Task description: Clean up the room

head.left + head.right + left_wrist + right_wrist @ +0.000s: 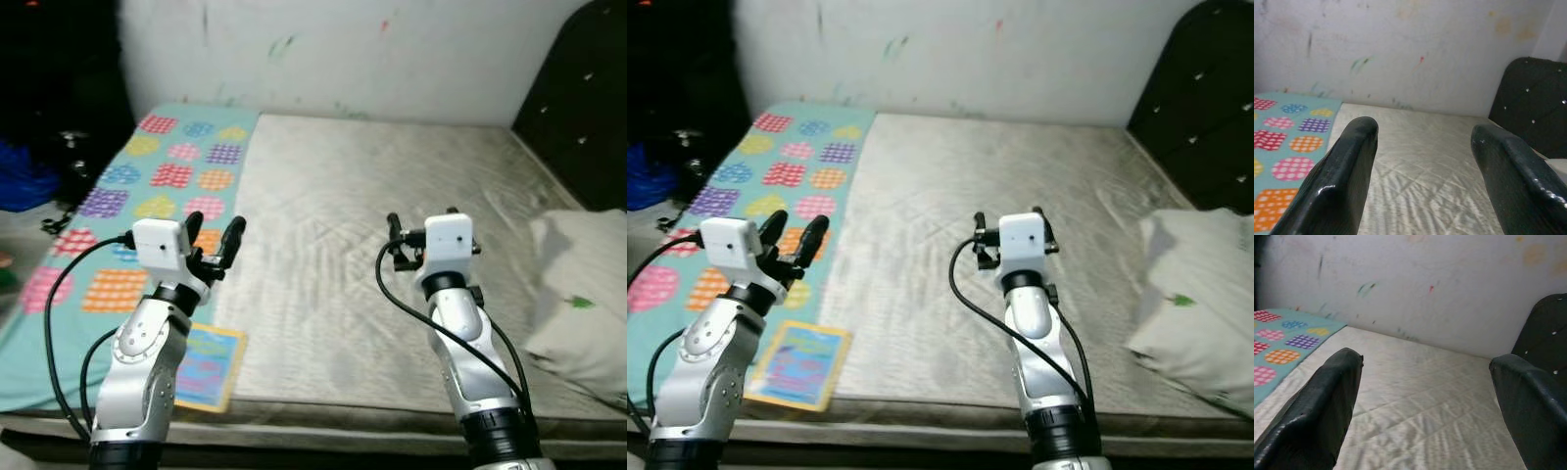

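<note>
Nearest, at the mattress's front edge: a colourful flat book or card, lying partly on the patterned sheet, just beside the left arm. Likely the first thing to tidy; not yet touched.

Left gripper raised above the sheet's near part, fingers spread wide, nothing between them. In the left wrist view, both black fingers well apart, with bare mattress between. Right gripper raised over the middle of the mattress, also gaping in the right wrist view, fingers parted, holding nothing.

To the right, a white pillow sitting skewed at the mattress's right edge, near the dark headboard. Probably to be straightened or moved.

Further left, beyond the sheet's edge, a dim floor area with a blue heap and some dark clutter, too murky to name.

Farthest, a pale wall with small smudges of colour.

Judged progress: early. Nothing grasped, book still lying out, pillow askew, sheet covering only the left strip of the mattress.

Open room: wide bare mattress ahead of both arms, free for reaching. Tighter on the right, with pillow and headboard close. Care at the front edge, with the book near the drop.
</note>
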Motion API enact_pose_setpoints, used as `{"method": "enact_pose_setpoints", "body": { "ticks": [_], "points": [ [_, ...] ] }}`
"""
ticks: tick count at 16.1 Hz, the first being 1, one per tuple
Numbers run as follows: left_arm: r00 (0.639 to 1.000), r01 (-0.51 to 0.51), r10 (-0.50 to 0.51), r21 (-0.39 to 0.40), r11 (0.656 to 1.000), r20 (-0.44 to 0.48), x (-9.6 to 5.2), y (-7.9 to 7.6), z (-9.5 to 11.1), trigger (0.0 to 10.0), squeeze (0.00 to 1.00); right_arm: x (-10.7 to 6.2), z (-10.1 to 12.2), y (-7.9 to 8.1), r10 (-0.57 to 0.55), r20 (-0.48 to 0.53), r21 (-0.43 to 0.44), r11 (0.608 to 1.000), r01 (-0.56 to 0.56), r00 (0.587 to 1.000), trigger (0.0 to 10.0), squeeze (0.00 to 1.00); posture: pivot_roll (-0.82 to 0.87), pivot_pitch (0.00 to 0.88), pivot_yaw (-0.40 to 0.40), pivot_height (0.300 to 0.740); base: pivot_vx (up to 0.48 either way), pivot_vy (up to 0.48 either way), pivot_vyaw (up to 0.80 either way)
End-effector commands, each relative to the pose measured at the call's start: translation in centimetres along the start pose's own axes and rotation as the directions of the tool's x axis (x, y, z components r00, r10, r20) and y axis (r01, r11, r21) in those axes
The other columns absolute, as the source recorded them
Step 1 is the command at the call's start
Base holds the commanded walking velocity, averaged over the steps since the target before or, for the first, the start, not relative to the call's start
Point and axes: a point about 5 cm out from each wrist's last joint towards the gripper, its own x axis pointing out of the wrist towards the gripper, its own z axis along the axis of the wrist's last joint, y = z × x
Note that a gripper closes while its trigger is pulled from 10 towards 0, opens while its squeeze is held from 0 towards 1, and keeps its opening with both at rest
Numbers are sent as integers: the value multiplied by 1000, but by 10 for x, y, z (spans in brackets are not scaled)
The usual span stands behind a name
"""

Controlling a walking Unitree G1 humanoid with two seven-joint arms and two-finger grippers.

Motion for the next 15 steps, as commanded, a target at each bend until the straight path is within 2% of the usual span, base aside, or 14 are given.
{"method": "enact_pose_setpoints", "body": {
  "ticks": [1, 6, 15],
  "points": [
    [1000, 11, -11, 1, 1000, 6, 3, -5, 2, 10000, 0, 2, 4, -8, -21, 19, -5, 1000, 21, 1000, 10000, 0, -7, 0, -46, 740, 0, -349, 0],
    [1000, 10, -10, 2, 1000, 10, 5, -5, 1, 10000, 0, 7, 8, -2, 0, 39, -21, 1000, 1, 999, 10000, 0, -8, 0, -46, 740, 0, -352, 98],
    [997, 71, -70, -19, 997, 43, 5, -10, 4, 10000, 0, 9, 7, -2, -2, 42, -18, 1000, 3, 999, 10000, 0, -8, 0, -45, 740, 0, 0, 53]
  ]
}}
